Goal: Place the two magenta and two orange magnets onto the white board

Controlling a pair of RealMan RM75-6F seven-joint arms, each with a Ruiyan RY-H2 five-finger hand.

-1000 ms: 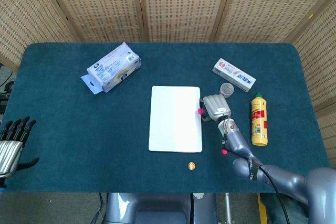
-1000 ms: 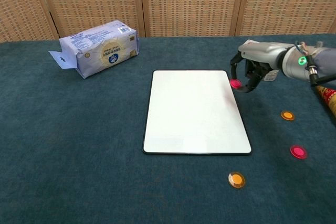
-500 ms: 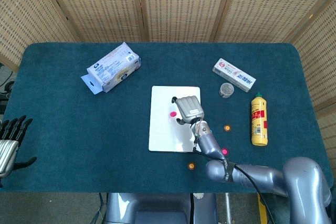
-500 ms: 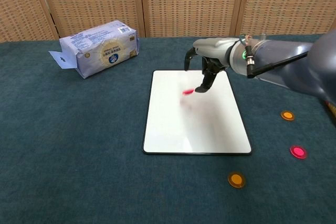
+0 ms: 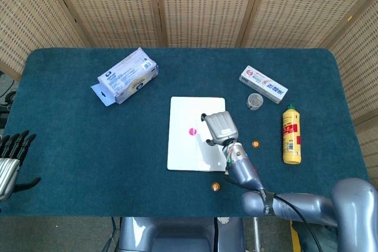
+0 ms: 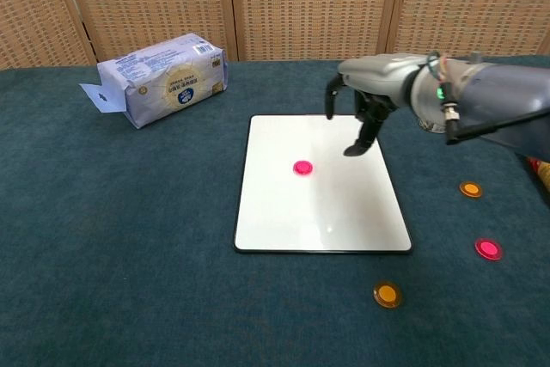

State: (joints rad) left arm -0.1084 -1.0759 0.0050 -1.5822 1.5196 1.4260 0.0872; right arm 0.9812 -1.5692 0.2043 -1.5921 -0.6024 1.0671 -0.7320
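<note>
So the first magenta magnet [image 6: 302,168] has dropped out of my right hand [image 6: 368,106] and is now lying flat on the white board [image 6: 284,221], while that hand is hovering just right of it, fingers apart and holding nothing. The second magenta magnet [image 6: 488,248] and both orange magnets [image 6: 387,295] are sitting on the desk [image 6: 120,247]. My left hand [image 5: 10,160] is idling at the desk edge, fingers spread.

White board [image 6: 326,212]; magenta magnet [image 6: 302,168]; teal table [image 6: 129,255].

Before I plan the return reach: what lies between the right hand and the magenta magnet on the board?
Only bare white board between right hand and magenta magnet, in the chest view.
</note>
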